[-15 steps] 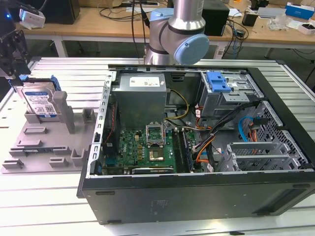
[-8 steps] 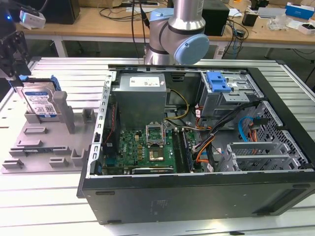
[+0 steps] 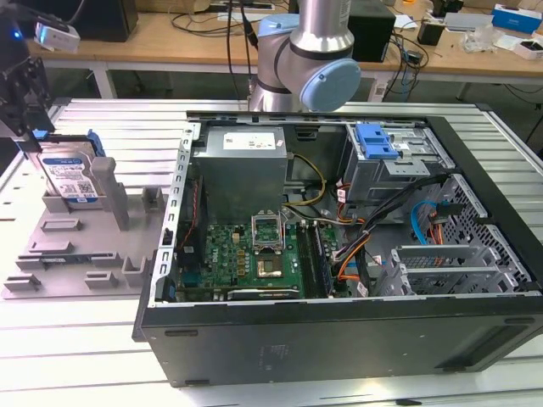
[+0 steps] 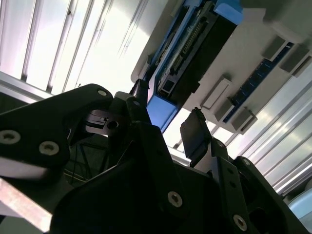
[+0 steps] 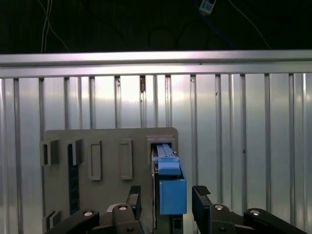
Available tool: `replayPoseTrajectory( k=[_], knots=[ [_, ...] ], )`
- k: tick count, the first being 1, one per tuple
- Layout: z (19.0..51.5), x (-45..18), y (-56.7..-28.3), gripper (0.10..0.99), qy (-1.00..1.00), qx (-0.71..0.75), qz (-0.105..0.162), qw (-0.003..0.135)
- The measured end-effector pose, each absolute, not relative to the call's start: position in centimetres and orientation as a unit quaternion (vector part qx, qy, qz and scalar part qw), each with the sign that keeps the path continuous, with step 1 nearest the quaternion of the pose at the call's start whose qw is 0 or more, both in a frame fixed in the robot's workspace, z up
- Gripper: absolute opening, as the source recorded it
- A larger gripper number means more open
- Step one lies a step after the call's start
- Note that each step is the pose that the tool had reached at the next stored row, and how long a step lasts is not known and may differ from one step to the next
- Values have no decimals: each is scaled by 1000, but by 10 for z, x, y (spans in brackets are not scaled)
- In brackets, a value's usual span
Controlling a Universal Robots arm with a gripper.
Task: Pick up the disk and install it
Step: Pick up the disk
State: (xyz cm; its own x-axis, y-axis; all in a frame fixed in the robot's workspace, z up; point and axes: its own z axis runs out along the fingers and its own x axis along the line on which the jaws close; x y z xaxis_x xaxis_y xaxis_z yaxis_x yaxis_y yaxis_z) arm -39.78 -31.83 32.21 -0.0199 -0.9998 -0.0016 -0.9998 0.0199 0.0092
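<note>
The job stands at the pick-up step: nothing has been lifted, and nothing has yet gone into the machine.

The open computer case (image 3: 339, 348) takes the centre and the exterior view's right. It holds the grey power-supply box (image 3: 242, 170) at its upper left, the green motherboard (image 3: 254, 254) below that, loose cables through the middle, and a metal drive cage (image 3: 399, 170) with a blue latch (image 3: 376, 140) at its upper right.

On the slatted table (image 3: 102, 348), at the exterior view's left, lies a grey slotted fixture (image 3: 59, 246). The slot at its upper end can be seen to be filled: the disk (image 3: 69, 178) stands upright in it, label facing the camera, blue bracket around its edges.

The gripper (image 3: 32, 140) hangs over the disk at the exterior view's upper left. In the first wrist view its fingers (image 5: 201, 195) are spread, one on each side of the bracket's blue end, with a gap visible on both sides, so they grasp nothing.

A sound grasp here would seem to call for pinching the bracket's two flat faces evenly and drawing the disk straight along its slot, since a tilt could jam it against the fixture walls.
</note>
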Motion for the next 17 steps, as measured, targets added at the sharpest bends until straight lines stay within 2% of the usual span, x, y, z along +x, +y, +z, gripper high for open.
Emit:
replayPoseTrajectory(
  k=[17],
  knots=[
    [311, -398, -318, 541, -713, 701, -4, 3]
  ],
)
